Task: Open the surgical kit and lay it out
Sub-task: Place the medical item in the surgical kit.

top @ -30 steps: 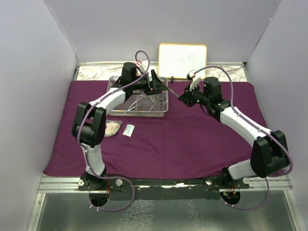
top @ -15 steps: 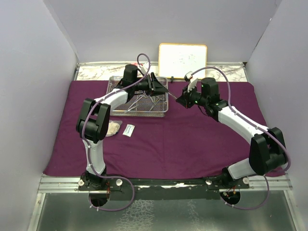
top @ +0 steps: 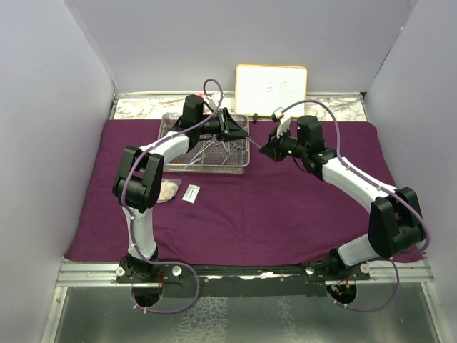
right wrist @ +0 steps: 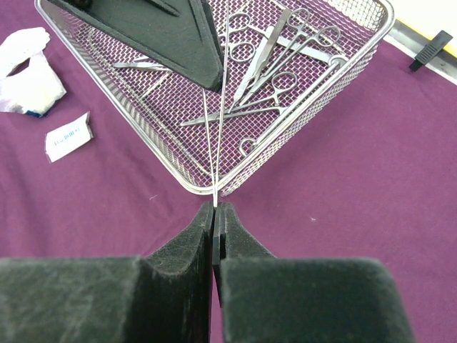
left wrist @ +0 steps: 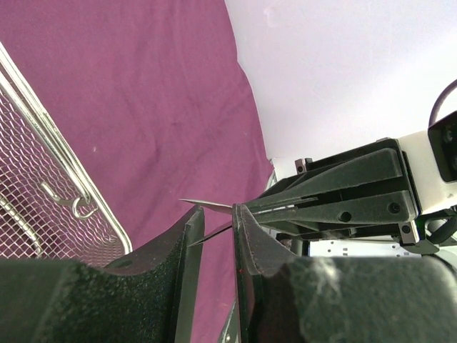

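Tray point(top: 207, 169) sits rear-left on cloth point(top: 271, 214), clamps point(right wrist: 278, 78) inside; gauze point(top: 168, 190) and packet point(top: 191, 193) lie before it; whiteboard point(top: 271, 89) stands behind, to right.

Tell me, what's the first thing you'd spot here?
Two robot arms meet by the right edge of a wire-mesh tray, with one slim steel forceps stretched between them. The right gripper is shut on its joined end, and the left gripper has its fingers close on either side of the pointed end. Everything sits on a big purple cloth, with more shiny clamps lying in the tray.
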`<state>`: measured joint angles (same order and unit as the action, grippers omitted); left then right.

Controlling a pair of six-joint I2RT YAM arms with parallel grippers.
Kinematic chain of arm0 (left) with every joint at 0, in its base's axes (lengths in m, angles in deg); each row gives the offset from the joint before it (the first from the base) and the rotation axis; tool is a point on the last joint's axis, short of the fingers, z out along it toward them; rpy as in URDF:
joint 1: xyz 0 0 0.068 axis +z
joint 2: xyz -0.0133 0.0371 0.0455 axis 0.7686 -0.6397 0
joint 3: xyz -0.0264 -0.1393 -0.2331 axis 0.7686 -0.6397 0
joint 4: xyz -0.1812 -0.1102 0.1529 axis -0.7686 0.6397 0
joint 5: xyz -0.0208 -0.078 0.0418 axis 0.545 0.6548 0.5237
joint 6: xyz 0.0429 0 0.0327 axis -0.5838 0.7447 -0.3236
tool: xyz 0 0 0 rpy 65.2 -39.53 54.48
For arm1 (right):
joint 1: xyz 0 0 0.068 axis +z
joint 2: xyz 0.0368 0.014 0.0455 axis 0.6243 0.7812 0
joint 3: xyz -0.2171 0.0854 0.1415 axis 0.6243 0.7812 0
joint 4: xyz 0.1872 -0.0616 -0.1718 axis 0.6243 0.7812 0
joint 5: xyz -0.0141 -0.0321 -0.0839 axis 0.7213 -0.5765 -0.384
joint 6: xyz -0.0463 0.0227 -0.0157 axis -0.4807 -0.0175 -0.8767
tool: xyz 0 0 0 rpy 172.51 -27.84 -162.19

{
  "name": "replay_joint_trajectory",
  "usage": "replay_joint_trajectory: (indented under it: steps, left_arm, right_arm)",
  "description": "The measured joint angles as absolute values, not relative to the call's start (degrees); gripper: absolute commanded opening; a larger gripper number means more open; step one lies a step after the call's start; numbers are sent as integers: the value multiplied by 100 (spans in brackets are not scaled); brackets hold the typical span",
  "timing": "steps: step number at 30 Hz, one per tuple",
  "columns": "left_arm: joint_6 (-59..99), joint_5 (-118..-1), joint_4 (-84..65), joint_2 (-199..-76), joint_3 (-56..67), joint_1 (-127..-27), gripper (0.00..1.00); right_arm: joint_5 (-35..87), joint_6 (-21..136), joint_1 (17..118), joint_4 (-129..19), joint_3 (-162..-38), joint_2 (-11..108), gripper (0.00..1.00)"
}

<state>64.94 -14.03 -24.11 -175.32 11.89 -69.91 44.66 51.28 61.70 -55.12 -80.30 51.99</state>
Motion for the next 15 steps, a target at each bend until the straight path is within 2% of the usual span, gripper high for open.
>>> replay_joint_trajectory:
  steps: [3,6,8,15]
  left_arm:
    - [6494,-1399,-2411,-17532,1189,-6978,23]
    - [6520,-1383,-2418,-17532,1187,-6965,7]
    - [6581,-1320,-2494,-17532,1180,-6941,0]
    - [6358,-1202,-2575,-17457,929,-6917,0]
  right_arm:
    - [4468,5119,6186,-5517,-8030,5221,1]
    - [4470,5106,6194,-5549,-8030,5234,1]
    - [4514,5089,6194,-5536,-8021,5273,1]
    - [4839,4940,6216,-5436,-8017,5376,20]
